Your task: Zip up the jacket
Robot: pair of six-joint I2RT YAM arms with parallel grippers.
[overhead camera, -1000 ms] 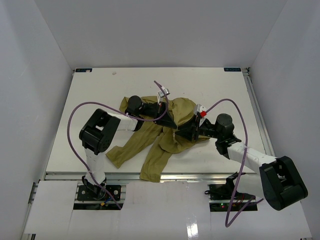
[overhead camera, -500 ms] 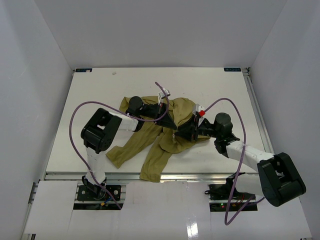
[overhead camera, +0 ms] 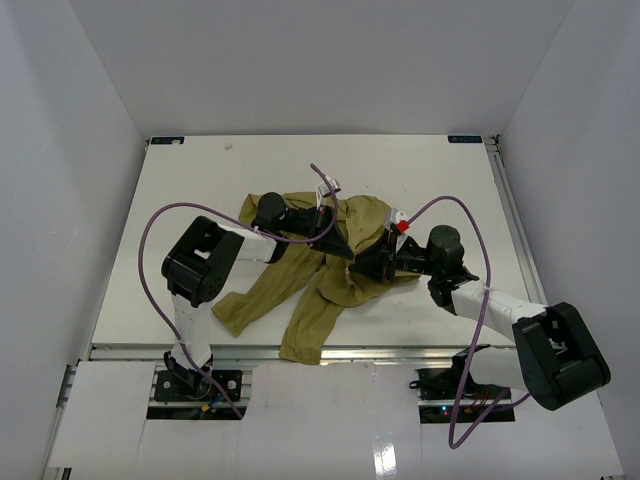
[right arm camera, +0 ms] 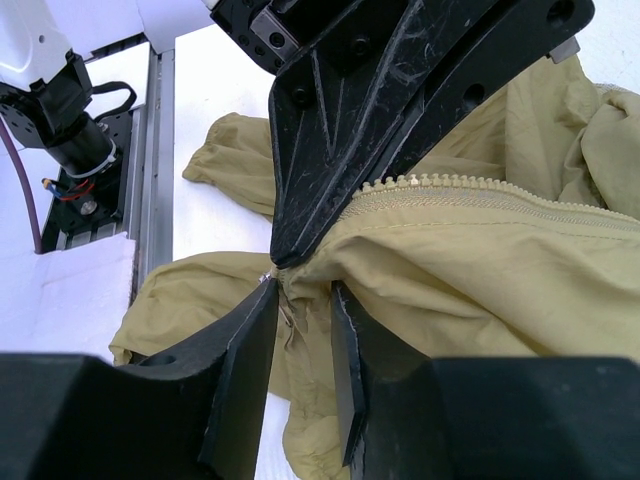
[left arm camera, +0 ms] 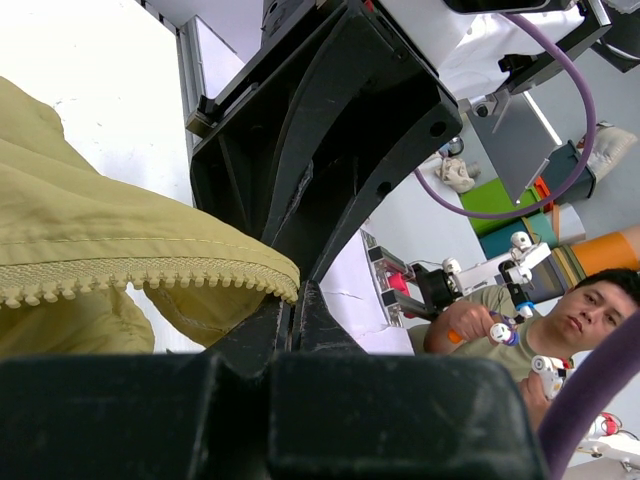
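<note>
The olive-green jacket (overhead camera: 330, 270) lies crumpled mid-table, sleeves trailing toward the near edge. My left gripper (overhead camera: 337, 243) is over its middle. In the left wrist view its fingertips (left arm camera: 290, 300) are shut on the jacket's edge (left arm camera: 120, 240), where the row of zipper teeth (left arm camera: 150, 280) ends. My right gripper (overhead camera: 363, 266) meets it from the right. In the right wrist view the right gripper (right arm camera: 303, 300) has its fingers narrowly apart, closing on a bunched fold of jacket (right arm camera: 480, 270) just under the left gripper's black fingers (right arm camera: 360, 110). A zipper tooth row (right arm camera: 470, 185) runs to the right.
The white table (overhead camera: 200, 180) has a metal rail along its near edge (overhead camera: 300, 350). White walls enclose three sides. Purple cables (overhead camera: 160, 220) loop above both arms. The two grippers nearly touch over the jacket.
The right arm's wrist and forearm have shifted slightly left toward the jacket. The left gripper keeps its hold, the right is still closing, and the jacket has barely moved.
</note>
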